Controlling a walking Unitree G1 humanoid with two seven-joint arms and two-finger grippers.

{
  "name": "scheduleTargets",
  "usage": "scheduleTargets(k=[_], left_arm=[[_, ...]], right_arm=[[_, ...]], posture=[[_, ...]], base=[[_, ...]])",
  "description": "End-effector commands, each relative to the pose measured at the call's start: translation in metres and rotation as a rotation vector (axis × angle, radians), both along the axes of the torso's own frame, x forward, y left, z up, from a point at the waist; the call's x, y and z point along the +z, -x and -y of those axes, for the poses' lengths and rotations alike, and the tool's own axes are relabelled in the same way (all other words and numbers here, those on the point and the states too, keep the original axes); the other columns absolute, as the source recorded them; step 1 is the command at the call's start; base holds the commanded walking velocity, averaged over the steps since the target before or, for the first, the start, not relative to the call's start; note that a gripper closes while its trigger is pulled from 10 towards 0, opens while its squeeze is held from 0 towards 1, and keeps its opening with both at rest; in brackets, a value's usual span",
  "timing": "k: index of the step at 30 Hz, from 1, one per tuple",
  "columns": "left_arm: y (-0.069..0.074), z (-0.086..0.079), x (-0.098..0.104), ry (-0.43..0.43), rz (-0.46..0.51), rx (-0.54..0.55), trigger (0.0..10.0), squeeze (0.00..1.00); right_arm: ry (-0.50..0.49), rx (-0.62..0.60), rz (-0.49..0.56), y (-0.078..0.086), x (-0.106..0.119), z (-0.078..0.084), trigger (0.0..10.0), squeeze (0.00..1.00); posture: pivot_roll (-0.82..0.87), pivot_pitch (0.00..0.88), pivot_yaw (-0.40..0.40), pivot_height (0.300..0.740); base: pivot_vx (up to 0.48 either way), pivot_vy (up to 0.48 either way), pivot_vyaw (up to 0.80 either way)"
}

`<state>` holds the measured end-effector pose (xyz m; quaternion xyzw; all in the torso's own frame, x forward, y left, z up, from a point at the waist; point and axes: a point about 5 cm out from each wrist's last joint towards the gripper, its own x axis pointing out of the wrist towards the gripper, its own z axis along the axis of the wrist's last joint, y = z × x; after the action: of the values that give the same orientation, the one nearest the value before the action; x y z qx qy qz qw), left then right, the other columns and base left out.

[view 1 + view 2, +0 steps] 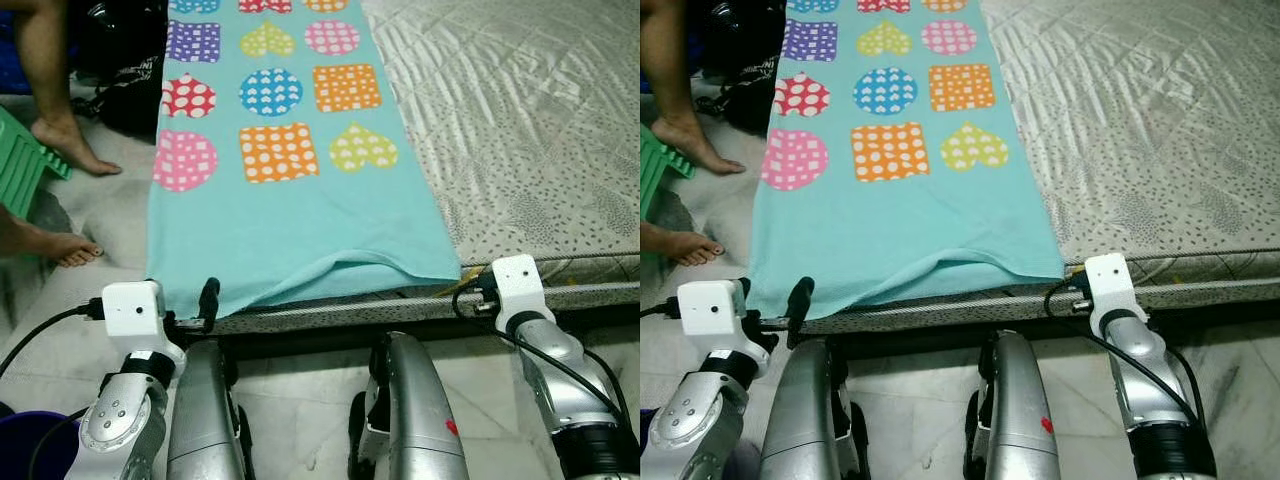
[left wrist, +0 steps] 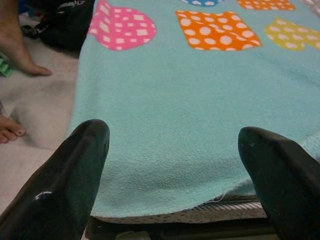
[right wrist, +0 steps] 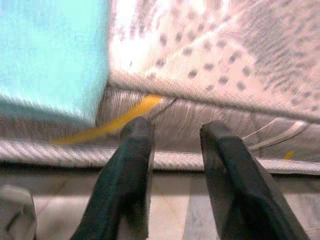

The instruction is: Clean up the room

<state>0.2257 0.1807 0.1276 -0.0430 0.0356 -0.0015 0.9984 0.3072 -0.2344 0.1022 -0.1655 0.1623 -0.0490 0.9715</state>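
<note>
Turquoise fleece blanket [image 1: 290, 215] lies flat on the mattress [image 1: 520, 150], its near hem overhanging the edge. Your left gripper [image 2: 175, 165] is spread wide at that hem; the right gripper [image 3: 172, 150], parted, faces the mattress side. Close carelessly and you may pinch the mattress piping, not the fleece.

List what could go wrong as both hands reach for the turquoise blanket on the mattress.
The right hand faces the mattress edge beside the blanket corner, so it may close on mattress trim instead. The left hand is open at the near hem; gripping one hem could bunch the blanket. A person's feet stand close by.
</note>
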Motion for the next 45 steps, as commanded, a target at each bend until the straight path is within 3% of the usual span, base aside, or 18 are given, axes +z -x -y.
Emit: scheduleTargets(k=[1, 3, 7, 8, 10, 11, 13, 14, 23, 25, 28, 33, 38, 45], left_arm=[[0.002, 0.0, -0.006, 0.008, -0.019, 0.001, 10.0, 0.0], [0.002, 0.0, -0.005, 0.008, -0.017, 0.003, 10.0, 0.0], [-0.001, 0.0, -0.002, 0.005, 0.006, 0.006, 10.0, 0.0], [-0.002, 0.0, -0.002, 0.009, 0.007, 0.002, 10.0, 0.0], [-0.002, 0.001, -0.001, 0.011, 0.007, 0.0, 10.0, 0.0], [-0.002, 0.001, -0.002, 0.012, 0.006, -0.004, 10.0, 0.0], [-0.001, 0.001, -0.002, 0.012, 0.005, -0.005, 10.0, 0.0], [-0.001, 0.0, -0.002, 0.012, 0.004, -0.006, 10.0, 0.0], [-0.005, 0.006, -0.005, 0.025, 0.005, -0.016, 10.0, 0.0], [-0.006, 0.007, -0.005, 0.029, 0.009, -0.017, 10.0, 0.0], [-0.007, 0.006, -0.004, 0.028, 0.012, -0.016, 10.0, 0.0], [-0.005, 0.005, -0.003, 0.026, 0.017, -0.009, 10.0, 0.0], [0.003, 0.001, 0.0, 0.011, 0.016, 0.008, 10.0, 0.0], [0.009, -0.005, 0.004, -0.006, 0.015, 0.028, 10.0, 0.0]], right_arm=[[-0.023, -0.034, 0.016, 0.005, 0.001, 0.0, 10.0, 1.0], [-0.034, -0.036, 0.027, 0.005, 0.002, -0.002, 10.0, 1.0], [-0.18, 0.059, 0.161, -0.001, 0.016, -0.031, 10.0, 1.0], [-0.237, 0.087, 0.177, -0.001, 0.018, -0.038, 10.0, 0.85], [-0.275, 0.105, 0.184, -0.002, 0.019, -0.043, 10.0, 0.85], [-0.348, 0.181, 0.171, 0.001, 0.018, -0.054, 10.0, 0.07], [-0.367, 0.208, 0.16, 0.003, 0.017, -0.057, 10.0, 0.07], [-0.379, 0.231, 0.147, 0.006, 0.016, -0.06, 10.0, 0.0], [-0.485, 0.294, 0.1, 0.023, 0.012, -0.08, 10.0, 0.0], [-0.522, 0.361, 0.069, 0.027, 0.012, -0.093, 10.0, 0.0], [-0.535, 0.399, 0.049, 0.029, 0.012, -0.1, 10.0, 0.0], [-0.546, 0.401, 0.022, 0.023, 0.008, -0.119, 10.0, 0.0], [-0.612, 0.443, -0.022, 0.012, -0.001, -0.164, 10.0, 0.0], [-0.702, 0.458, -0.033, -0.003, -0.001, -0.198, 10.0, 0.0]], posture=[[0.08, 0.217, -0.05, 0.55], [0.08, 0.216, -0.049, 0.55], [0.08, 0.21, -0.048, 0.55], [0.08, 0.206, -0.049, 0.55], [0.08, 0.206, -0.049, 0.55], [0.08, 0.205, -0.048, 0.55], [0.08, 0.205, -0.048, 0.55], [0.08, 0.209, -0.048, 0.55], [0.05, 0.198, -0.048, 0.55], [0.05, 0.197, -0.05, 0.531], [0.05, 0.198, -0.051, 0.521], [0.08, 0.208, -0.054, 0.521], [0.12, 0.23, -0.054, 0.521], [0.16, 0.25, -0.057, 0.521]], base=[[0.0, 0.0, 0.0], [0.0, 0.0, 0.0], [0.0, 0.0, 0.0], [0.0, 0.0, 0.0], [0.0, 0.0, 0.0], [0.0, 0.0, 0.0], [0.0, 0.0, 0.0], [0.0, 0.0, 0.0], [0.0, 0.0, 0.0], [0.0, 0.0, 0.0], [0.0, 0.0, 0.0], [0.0, 0.0, 0.0], [0.0, 0.0, 0.0], [0.0, 0.0, 0.0]])
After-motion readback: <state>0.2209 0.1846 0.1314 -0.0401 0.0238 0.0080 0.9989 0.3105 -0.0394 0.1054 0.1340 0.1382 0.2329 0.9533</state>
